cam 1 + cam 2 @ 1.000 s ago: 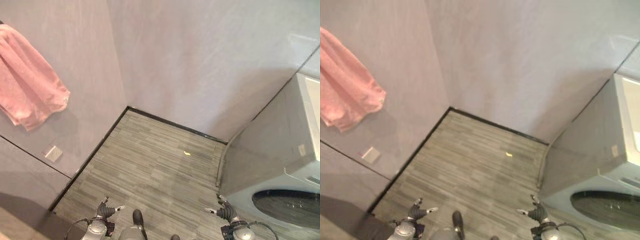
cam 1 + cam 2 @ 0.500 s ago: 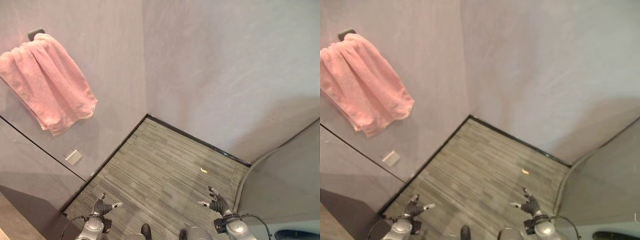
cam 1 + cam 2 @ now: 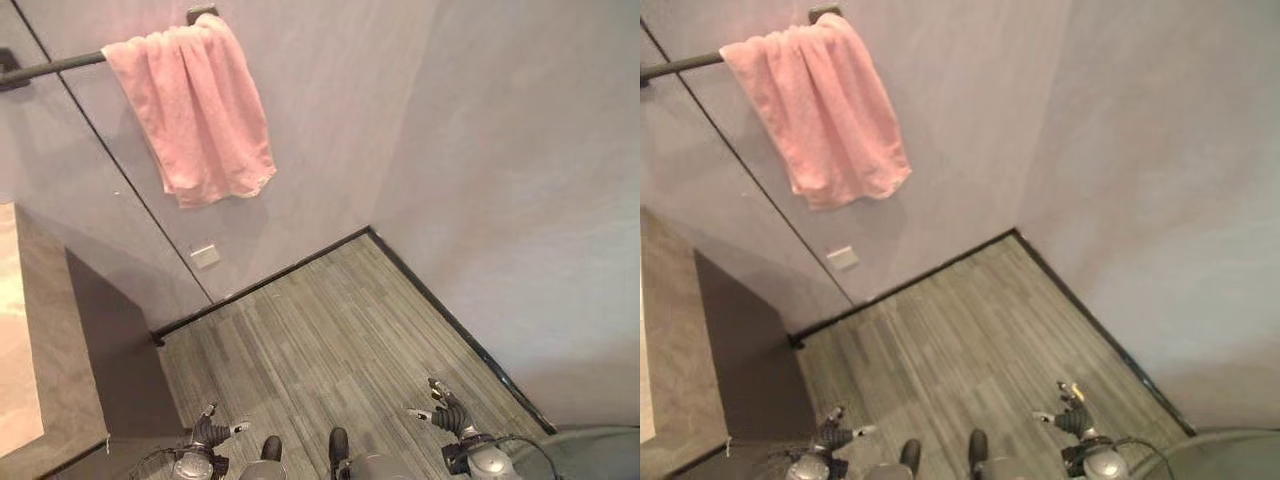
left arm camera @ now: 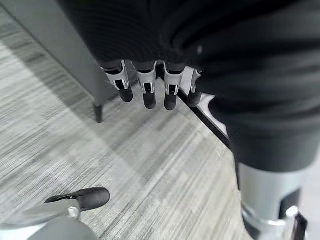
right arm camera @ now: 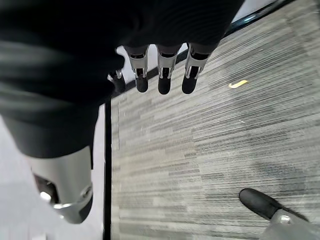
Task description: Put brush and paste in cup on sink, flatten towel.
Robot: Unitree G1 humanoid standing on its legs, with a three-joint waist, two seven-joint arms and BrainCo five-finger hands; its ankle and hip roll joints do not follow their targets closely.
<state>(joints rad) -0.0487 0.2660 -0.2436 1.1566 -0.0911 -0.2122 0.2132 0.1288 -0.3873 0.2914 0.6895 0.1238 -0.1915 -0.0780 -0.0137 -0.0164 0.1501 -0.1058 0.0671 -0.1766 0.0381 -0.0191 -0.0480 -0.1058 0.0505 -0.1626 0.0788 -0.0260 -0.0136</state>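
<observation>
The pink towel is hanging over a dark bar on the grey wall. It is bunched up in folds, not spread flat, and its bottom edge is hanging loose against the wall. The towel is high up and far away from the fingers of both hands, on the side of the left hand's fingers more than the right's.

The left hand is hanging low over the striped grey floor. Its fingers are reaching out straight in a row, close beside each other, and its thumb is sticking out apart from them. The fingers are touching nothing and holding nothing. Just past these fingers, a dark cabinet is standing on the floor.

The right hand is hanging low over the floor too, well apart from the left hand. Its fingers are straight and side by side, and its thumb is sticking out away from them. They are holding nothing. A small yellow bit is lying on the floor just past these fingertips. A black strip is running along the bottom of the wall beside this hand.

A brown counter is sitting out beyond the left hand's fingers, below the towel bar. A small white plate is stuck on the wall under the towel.
</observation>
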